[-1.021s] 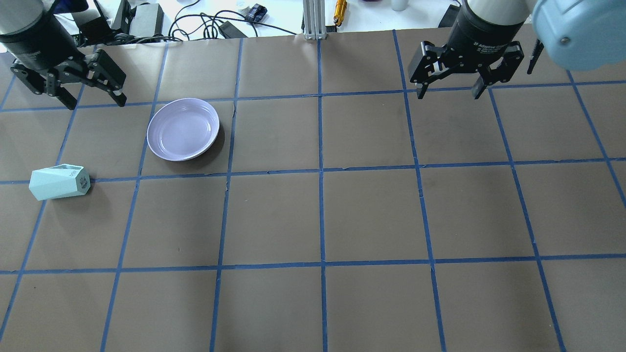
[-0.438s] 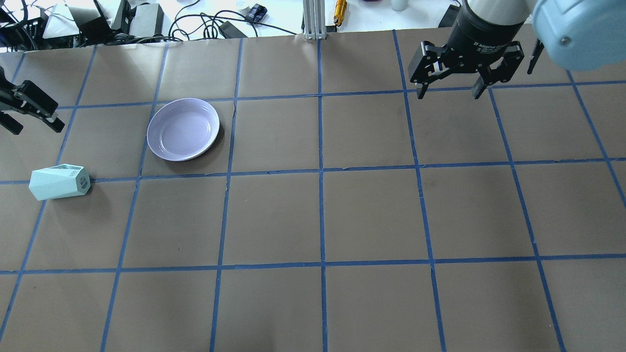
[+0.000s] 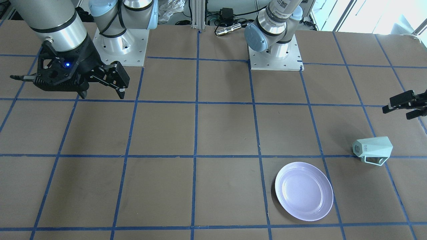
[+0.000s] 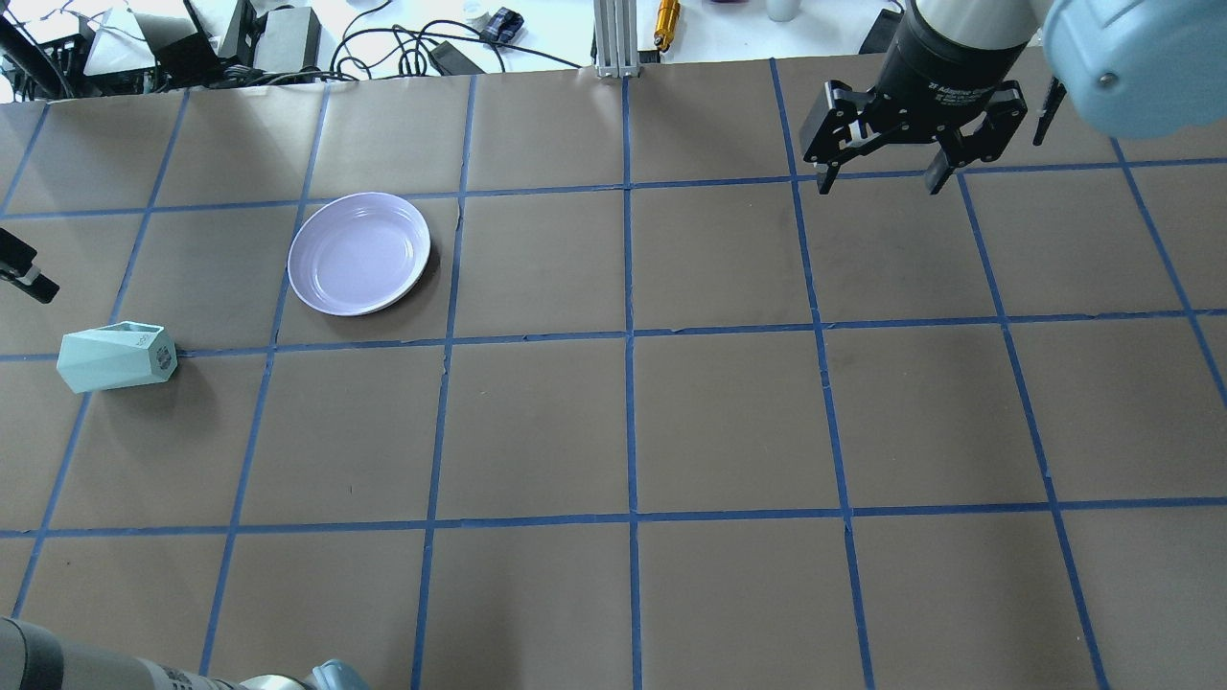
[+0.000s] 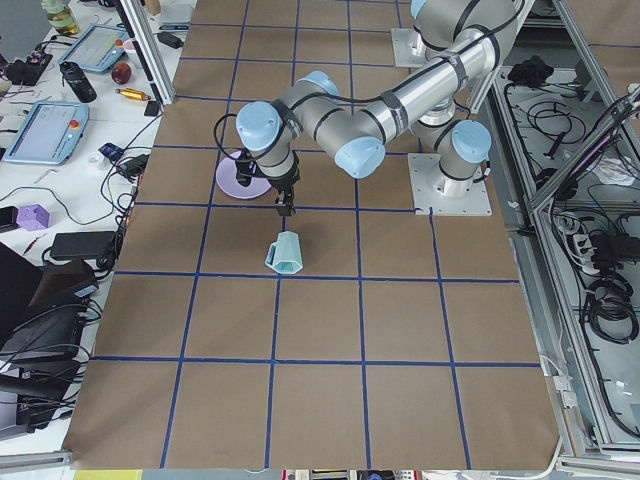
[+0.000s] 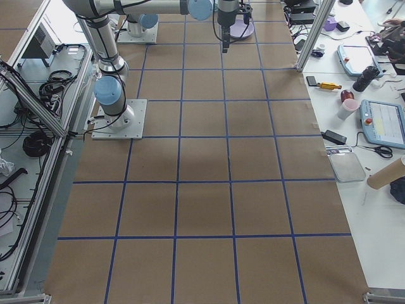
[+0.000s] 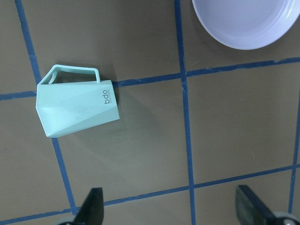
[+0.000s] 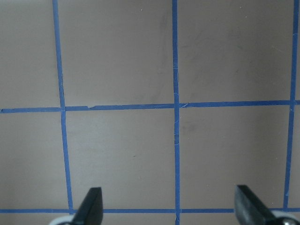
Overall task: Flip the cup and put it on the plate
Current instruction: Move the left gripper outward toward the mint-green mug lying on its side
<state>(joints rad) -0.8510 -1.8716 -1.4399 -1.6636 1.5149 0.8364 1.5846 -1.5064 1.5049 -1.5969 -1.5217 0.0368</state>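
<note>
The mint-green cup [image 4: 115,356] lies on its side near the table's left edge, with its base toward the plate and its handle against the tabletop. It also shows in the front view [image 3: 373,149] and the left wrist view [image 7: 77,107]. The lavender plate [image 4: 359,253] sits empty to the cup's right and farther back; it also shows in the front view [image 3: 304,191]. My left gripper [image 3: 405,105] hovers open and empty above the table close to the cup, apart from it. In the overhead view only one of its fingertips [image 4: 24,268] shows. My right gripper [image 4: 877,177] hangs open and empty over the far right.
The table is brown paper with a blue tape grid. Cables and black boxes [image 4: 278,38] and an aluminium post [image 4: 613,38] lie beyond the far edge. The arm bases [image 3: 275,50] stand at the robot's side. The cup lies close to the table's left end.
My left gripper has swung leftward and toward the cup, almost leaving the overhead view. The cup, the plate and the right arm have not moved.
</note>
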